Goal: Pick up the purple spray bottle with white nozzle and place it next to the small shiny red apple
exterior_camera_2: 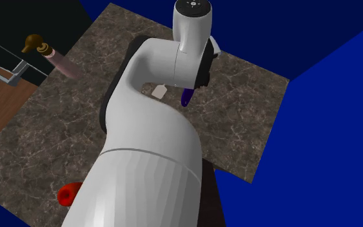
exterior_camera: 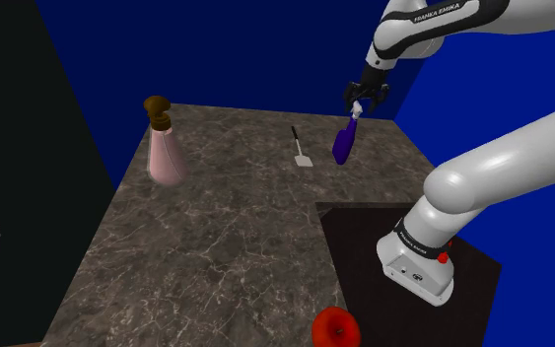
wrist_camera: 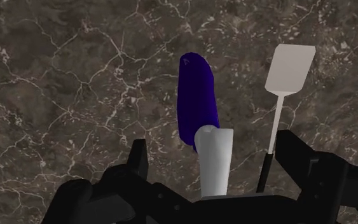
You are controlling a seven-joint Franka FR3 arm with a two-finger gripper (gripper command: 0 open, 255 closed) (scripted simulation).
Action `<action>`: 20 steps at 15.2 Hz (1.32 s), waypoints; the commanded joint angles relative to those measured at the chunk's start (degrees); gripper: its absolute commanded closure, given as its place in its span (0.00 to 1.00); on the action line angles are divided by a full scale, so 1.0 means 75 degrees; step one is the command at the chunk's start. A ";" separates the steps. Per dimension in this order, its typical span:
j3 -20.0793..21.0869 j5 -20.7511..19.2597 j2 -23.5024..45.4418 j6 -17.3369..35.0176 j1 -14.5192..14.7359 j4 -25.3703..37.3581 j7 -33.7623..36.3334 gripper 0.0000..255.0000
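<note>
A: What is the gripper (exterior_camera: 365, 99) doing?
B: It is gaping wide, its fingers (wrist_camera: 138, 159) flanking the white nozzle (wrist_camera: 214, 165) without touching it.
A: And the purple spray bottle (exterior_camera: 344, 143)?
B: It is leaning slightly beside the spatula (exterior_camera: 303, 156) on the tabletop (exterior_camera: 226, 237), well apart from the red apple (exterior_camera: 336, 327).

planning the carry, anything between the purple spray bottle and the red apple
Nothing visible on the marble top between the spray bottle and the apple. The dark stand borders that line on the shoulder view's right; the spatula lies off to its left.
</note>
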 commanded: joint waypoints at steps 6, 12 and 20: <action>-0.0001 0.0003 0.0072 0.0161 0.0008 -0.0084 0.0016 0.00; -0.0001 0.0003 0.0071 0.0159 0.0008 -0.0084 0.0015 1.00; 0.0018 0.0008 -0.0022 -0.0072 0.0009 0.0054 0.0017 1.00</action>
